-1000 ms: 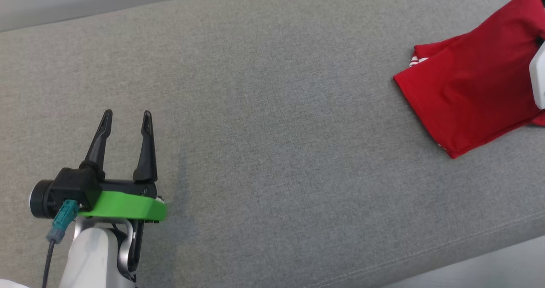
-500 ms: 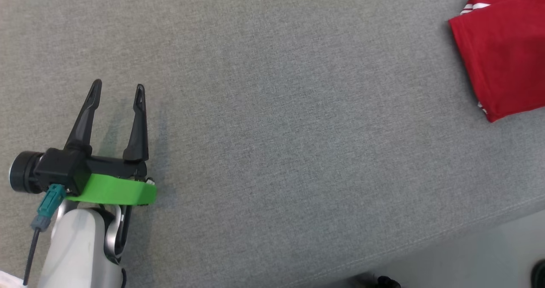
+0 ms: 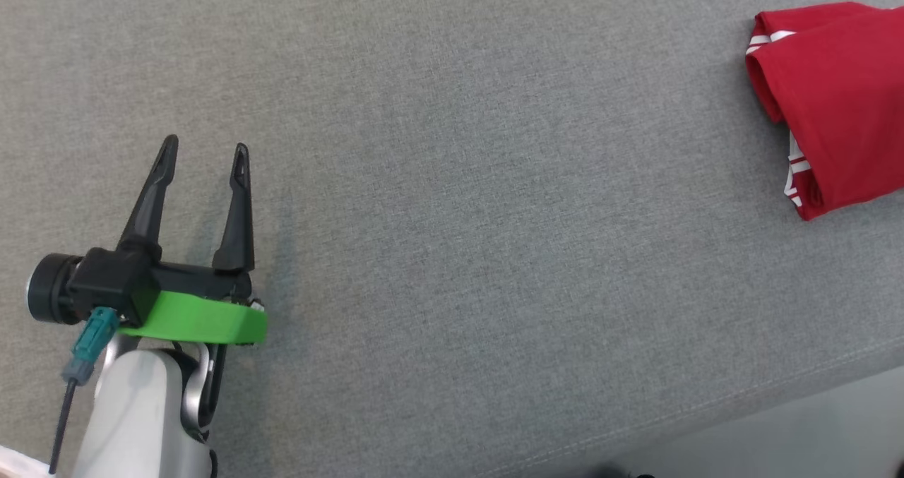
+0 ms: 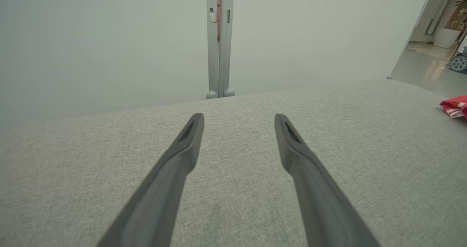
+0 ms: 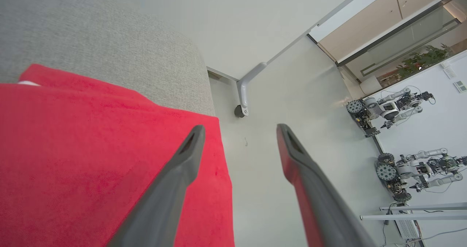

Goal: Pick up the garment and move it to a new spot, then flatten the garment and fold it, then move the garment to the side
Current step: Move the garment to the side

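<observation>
One garment [image 3: 840, 104], folded, at the far right of the grey fabric surface [image 3: 459, 217]; two grippers, both spread wide and holding nothing.
The left gripper [image 3: 205, 146] hovers over bare fabric at the lower left of the head view, well apart from the garment, red with a striped red-white trim edge showing. In the right wrist view the right gripper [image 5: 240, 127] has one finger over the garment's edge and the other over the floor past the surface's end. Two other robots [image 5: 386, 110] stand on the floor in the background. One white pot [image 4: 443, 37] holds a plant, left wrist view.
</observation>
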Robot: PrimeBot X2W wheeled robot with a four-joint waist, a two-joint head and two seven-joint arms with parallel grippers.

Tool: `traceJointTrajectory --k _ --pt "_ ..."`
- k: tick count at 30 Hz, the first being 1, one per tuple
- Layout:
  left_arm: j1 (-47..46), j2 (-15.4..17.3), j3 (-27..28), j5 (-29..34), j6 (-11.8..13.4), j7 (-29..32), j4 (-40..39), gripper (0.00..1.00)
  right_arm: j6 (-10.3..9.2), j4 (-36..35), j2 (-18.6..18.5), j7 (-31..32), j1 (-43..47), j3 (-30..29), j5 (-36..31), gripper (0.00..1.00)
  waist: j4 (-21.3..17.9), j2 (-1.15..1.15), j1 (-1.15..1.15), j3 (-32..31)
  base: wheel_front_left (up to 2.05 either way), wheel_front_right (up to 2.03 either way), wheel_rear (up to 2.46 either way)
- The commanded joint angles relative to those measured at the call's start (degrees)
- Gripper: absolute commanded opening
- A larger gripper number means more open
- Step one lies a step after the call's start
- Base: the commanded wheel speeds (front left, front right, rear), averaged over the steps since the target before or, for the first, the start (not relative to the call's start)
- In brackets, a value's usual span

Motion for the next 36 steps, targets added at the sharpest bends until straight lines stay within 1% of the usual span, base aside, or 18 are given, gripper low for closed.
traceJointTrajectory --k 1,4,5,8,11,13,15,17,20,23,27,31,36 --pt "1.02 -0.54 -0.13 -0.54 0.01 -0.12 0.82 1.00 -0.13 -0.98 1.64 -1.23 1.33 0.23 -0.84 1.00 1.49 0.00 -0.01 -3.22 0.00 0.00 0.00" --pt "1.94 -1.54 -0.24 -0.85 0.09 -0.12 2.38 1.00 -0.13 -3.93 5.16 -4.01 3.64 1.07 -1.01 1.00 2.83 0.00 -0.01 -6.65 0.00 0.00 0.00" --pt "2.31 -1.90 0.03 -0.84 0.46 -0.12 2.78 1.00 -0.13 -4.74 6.43 -4.95 4.79 1.36 -0.62 1.00 3.26 0.00 -0.01 -7.82 0.00 0.00 0.00" --pt "4.73 -2.84 1.24 -0.87 1.09 -0.11 3.01 1.00 -0.13 -7.78 11.16 -7.47 8.59 2.00 1.77 1.00 4.15 0.00 -0.01 -11.52 0.00 0.00 0.00" --pt "6.89 -3.74 2.55 -1.67 1.35 -0.12 3.43 1.00 -0.13 -10.50 14.51 -9.30 12.99 2.56 3.86 1.00 5.34 0.00 -0.01 -14.79 0.00 0.00 0.00" --pt "8.88 -4.44 3.91 -1.60 1.67 -0.13 2.54 1.00 -0.12 -12.72 17.42 -9.76 16.83 4.14 5.31 1.00 6.08 0.00 -0.01 -17.05 0.00 0.00 0.00" --pt "11.32 -5.02 5.13 -1.90 1.86 -0.04 2.21 1.00 -0.13 -15.02 18.69 -10.07 19.96 6.68 5.86 1.00 6.78 0.00 -0.01 -18.91 0.00 0.00 0.00" --pt "12.84 -5.49 6.00 -2.07 2.05 -0.06 2.17 1.00 -0.12 -16.85 19.19 -9.91 23.20 7.41 6.79 1.00 7.65 0.00 -0.01 -20.61 0.00 0.00 0.00" --pt "14.57 -6.11 6.82 -2.64 2.25 -0.06 2.88 1.00 -0.11 -19.60 21.62 -9.83 27.87 7.15 8.36 1.00 9.05 0.00 -0.01 -22.74 0.00 0.00 0.00" --pt "16.34 -6.42 7.60 -2.82 2.30 -0.06 4.13 1.00 -0.12 -22.67 24.05 -9.21 31.97 4.83 9.38 1.00 10.01 0.00 -0.01 -24.41 0.00 0.00 0.00" --pt "17.64 -6.56 8.34 -2.39 2.21 -0.05 5.81 1.00 -0.12 -26.17 27.24 -8.36 35.79 2.19 9.17 1.00 10.86 0.00 -0.01 -25.59 0.00 0.00 0.00" --pt "18.61 -6.68 9.18 -2.02 2.04 -0.06 6.99 1.00 -0.12 -29.32 29.14 -7.27 37.91 0.66 8.59 1.00 10.98 0.00 -0.01 -26.33 0.00 0.00 0.00" --pt "19.20 -6.76 9.73 -2.16 1.68 -0.05 8.42 1.00 -0.12 -31.23 30.33 -6.06 39.56 -0.08 8.66 1.00 10.70 0.00 -0.01 -26.95 0.00 0.00 0.00"
